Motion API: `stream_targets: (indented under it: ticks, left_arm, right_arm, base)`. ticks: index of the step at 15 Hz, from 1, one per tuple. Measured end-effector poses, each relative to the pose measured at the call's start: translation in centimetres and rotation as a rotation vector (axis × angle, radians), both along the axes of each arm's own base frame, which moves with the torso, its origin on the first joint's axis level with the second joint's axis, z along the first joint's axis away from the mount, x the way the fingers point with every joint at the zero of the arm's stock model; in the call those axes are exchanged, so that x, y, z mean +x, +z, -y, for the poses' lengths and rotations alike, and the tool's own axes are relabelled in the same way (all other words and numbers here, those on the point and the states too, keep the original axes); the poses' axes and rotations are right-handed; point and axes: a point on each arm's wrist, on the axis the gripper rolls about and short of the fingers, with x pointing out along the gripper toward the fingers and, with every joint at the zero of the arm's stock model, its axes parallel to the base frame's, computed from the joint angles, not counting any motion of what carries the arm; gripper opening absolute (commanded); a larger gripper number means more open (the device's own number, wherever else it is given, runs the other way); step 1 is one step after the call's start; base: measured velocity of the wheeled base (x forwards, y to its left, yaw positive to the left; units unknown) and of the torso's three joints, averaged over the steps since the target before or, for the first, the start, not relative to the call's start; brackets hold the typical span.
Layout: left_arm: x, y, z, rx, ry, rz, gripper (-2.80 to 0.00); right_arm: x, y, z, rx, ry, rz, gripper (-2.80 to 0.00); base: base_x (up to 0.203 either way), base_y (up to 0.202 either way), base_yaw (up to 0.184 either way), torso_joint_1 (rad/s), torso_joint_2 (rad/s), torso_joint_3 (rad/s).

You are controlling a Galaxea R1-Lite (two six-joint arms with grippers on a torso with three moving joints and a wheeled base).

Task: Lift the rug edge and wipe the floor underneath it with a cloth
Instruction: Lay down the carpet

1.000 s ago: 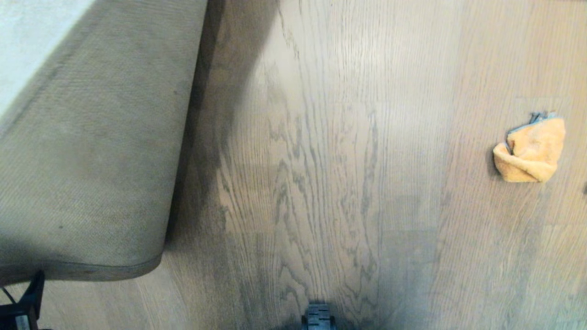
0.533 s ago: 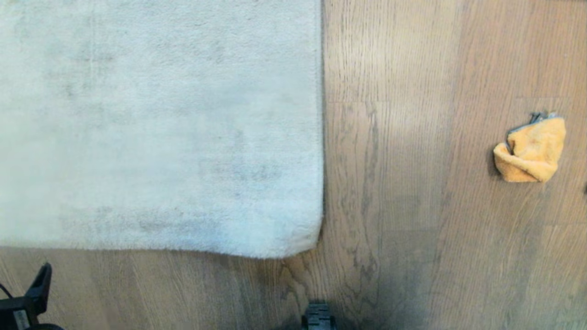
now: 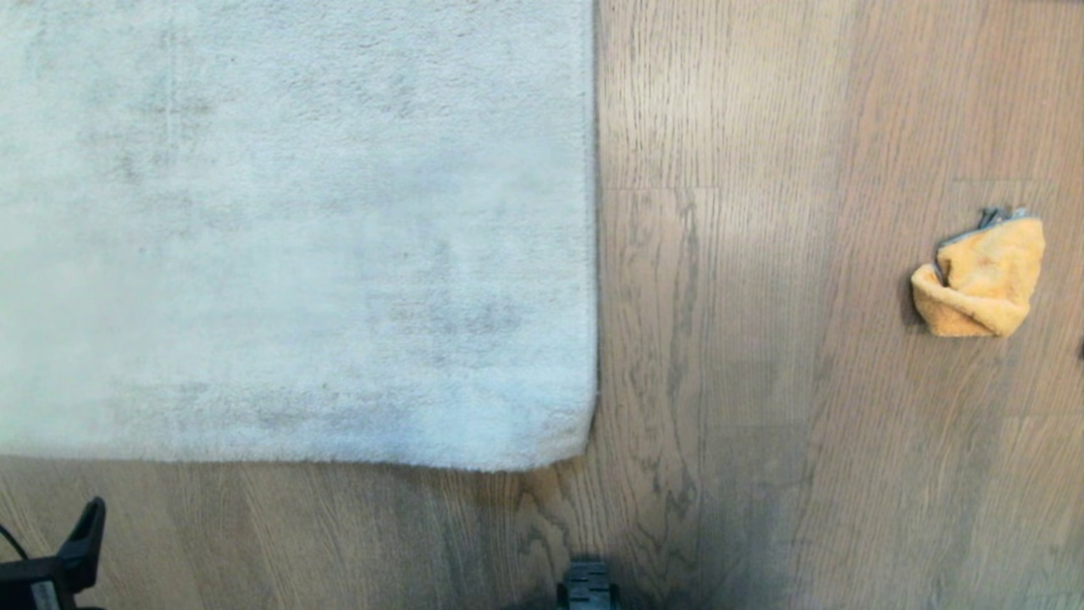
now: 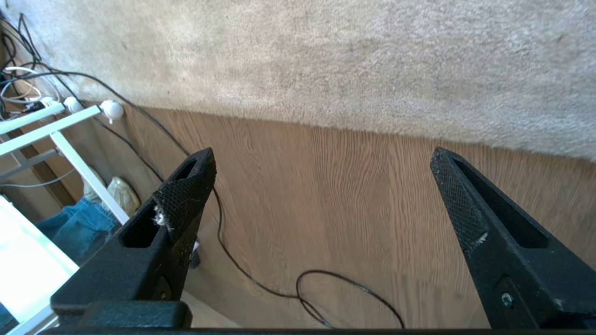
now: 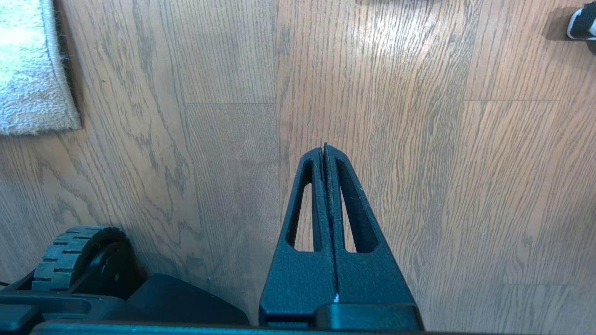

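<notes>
The pale grey rug (image 3: 296, 229) lies flat on the brown wood-grain floor (image 3: 720, 381), pile side up. Its rug edge (image 3: 594, 254) runs straight down the middle of the head view to a rounded corner. The orange-yellow cloth (image 3: 978, 275) sits crumpled on the floor at the right, well away from the rug. My left gripper (image 4: 322, 160) hovers open over bare floor (image 4: 326, 218) just short of the rug's near border (image 4: 326, 123), nothing between its fingers; one finger (image 3: 83, 535) shows at the head view's lower left corner. My right gripper (image 5: 324, 148) is shut and empty above the floor.
A thin black cable (image 4: 260, 288) loops on the floor below the left gripper. A white frame (image 4: 74, 153) and a person's shoe and jeans (image 4: 111, 200) stand beside it. The robot's wheel (image 5: 79, 251) and another shoe (image 5: 582, 23) show in the right wrist view.
A second ago the rug edge was folded back with its tan backing up; it has dropped flat again. My left gripper has opened wide and let it go.
</notes>
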Motion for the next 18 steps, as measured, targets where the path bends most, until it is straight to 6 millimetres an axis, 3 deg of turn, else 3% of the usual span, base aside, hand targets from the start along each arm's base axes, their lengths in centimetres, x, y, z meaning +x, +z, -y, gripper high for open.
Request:
stream_targets:
  ticks: [18]
  left_arm:
    - [0.07,0.08,0.67,-0.022,-0.177,0.009,-2.80]
  right_arm:
    - [0.00,0.00,0.00,0.000,0.000,0.000,-2.80]
  base:
    - [0.000,0.000,0.000,0.000,0.00,0.000]
